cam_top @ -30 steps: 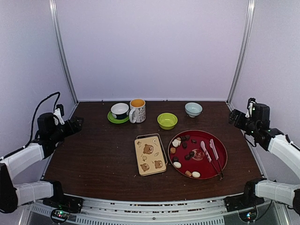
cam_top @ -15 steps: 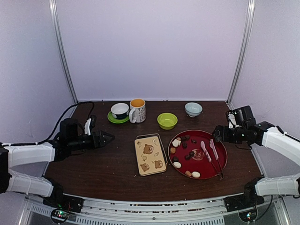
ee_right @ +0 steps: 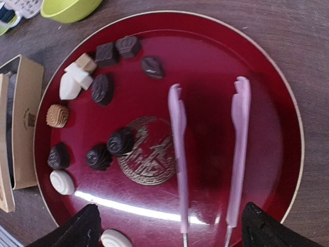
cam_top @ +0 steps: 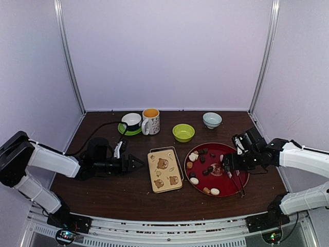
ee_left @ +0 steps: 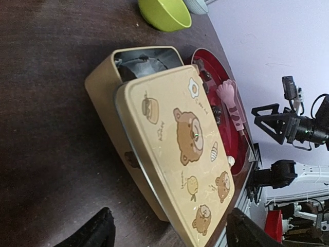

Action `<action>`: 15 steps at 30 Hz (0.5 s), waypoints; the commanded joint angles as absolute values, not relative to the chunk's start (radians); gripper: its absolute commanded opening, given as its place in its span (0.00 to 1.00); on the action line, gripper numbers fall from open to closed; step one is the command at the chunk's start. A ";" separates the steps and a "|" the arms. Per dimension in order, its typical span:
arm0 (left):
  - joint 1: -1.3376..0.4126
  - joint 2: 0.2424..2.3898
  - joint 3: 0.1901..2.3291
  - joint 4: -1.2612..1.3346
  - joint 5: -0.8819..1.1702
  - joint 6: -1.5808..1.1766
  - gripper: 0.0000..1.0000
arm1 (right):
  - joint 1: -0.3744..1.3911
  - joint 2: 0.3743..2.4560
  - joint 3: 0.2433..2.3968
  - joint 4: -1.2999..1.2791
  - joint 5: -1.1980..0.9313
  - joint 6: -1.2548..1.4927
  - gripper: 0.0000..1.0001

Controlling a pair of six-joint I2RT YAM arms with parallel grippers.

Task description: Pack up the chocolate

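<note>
Chocolate pieces (ee_right: 121, 141) on the red plate (ee_right: 277, 103) look small, light, easily marred; each is best pinched gently across its sides. Left tool (cam_top: 136, 164) and right tool (cam_top: 226, 162) stand spread, empty.

dk brown wood table (cam_top: 128, 193), pale lilac walls (cam_top: 164, 51) on 3 sides, silver corner posts (cam_top: 69, 56), even light

Lab test booth: blank white walls (cam_top: 164, 51), aluminium corner rails (cam_top: 70, 56).

Tan tin (ee_left: 175, 149) with brown bear pictures; red plate (ee_right: 205, 56) with gold emblem; chocolates (ee_right: 102, 88) dark brown, cream-white, tan; pink tongs (ee_right: 179, 154); lime-green bowl (ee_right: 69, 7) near the middle.
</note>
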State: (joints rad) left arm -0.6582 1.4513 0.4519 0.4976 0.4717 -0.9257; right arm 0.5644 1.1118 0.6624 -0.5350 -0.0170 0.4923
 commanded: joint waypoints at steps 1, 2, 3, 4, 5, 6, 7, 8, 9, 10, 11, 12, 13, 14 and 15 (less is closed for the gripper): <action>-0.692 1.528 0.507 0.669 0.514 -0.993 0.75 | 0.668 1.152 0.716 -0.525 0.000 0.538 0.94; -0.697 1.544 0.515 0.677 0.519 -1.002 0.74 | 0.695 1.167 0.728 -0.514 -0.007 0.547 0.93; -0.701 1.559 0.521 0.682 0.522 -1.007 0.73 | 0.720 1.182 0.741 -0.503 -0.011 0.559 0.92; -0.702 1.571 0.525 0.685 0.522 -1.012 0.73 | 0.743 1.194 0.751 -0.489 -0.015 0.572 0.91; -0.703 1.579 0.527 0.683 0.520 -1.016 0.72 | 0.765 1.206 0.759 -0.465 -0.023 0.583 0.90; -0.703 1.584 0.529 0.681 0.517 -1.018 0.72 | 0.786 1.217 0.763 -0.438 -0.034 0.595 0.88; -0.703 1.590 0.532 0.674 0.513 -1.017 0.71 | 0.801 1.228 0.766 -0.412 -0.040 0.610 0.85; -0.703 1.595 0.535 0.660 0.507 -1.016 0.70 | 0.816 1.236 0.767 -0.381 -0.049 0.628 0.81; -0.703 1.598 0.536 0.654 0.506 -1.016 0.68 | 0.826 1.242 0.763 -0.353 -0.057 0.642 0.79; -0.703 1.602 0.538 0.656 0.507 -1.016 0.67 | 0.837 1.248 0.757 -0.316 -0.068 0.655 0.77; -0.703 1.610 0.539 0.660 0.509 -1.018 0.65 | 0.849 1.253 0.754 -0.279 -0.077 0.667 0.76; -0.703 1.615 0.540 0.664 0.511 -1.022 0.62 | 0.859 1.259 0.752 -0.249 -0.085 0.675 0.76; -0.703 1.622 0.543 0.667 0.515 -1.022 0.60 | 0.870 1.266 0.756 -0.216 -0.089 0.681 0.75; -0.703 1.629 0.546 0.672 0.518 -1.025 0.59 | 0.881 1.276 0.761 -0.196 -0.093 0.687 0.73; -0.703 1.635 0.547 0.680 0.522 -1.029 0.58 | 0.894 1.289 0.773 -0.182 -0.094 0.691 0.72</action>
State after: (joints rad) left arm -0.7006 1.6077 0.5194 0.6136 0.5014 -1.0161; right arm 0.8577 1.2587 0.7441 -0.3206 -0.0689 0.6392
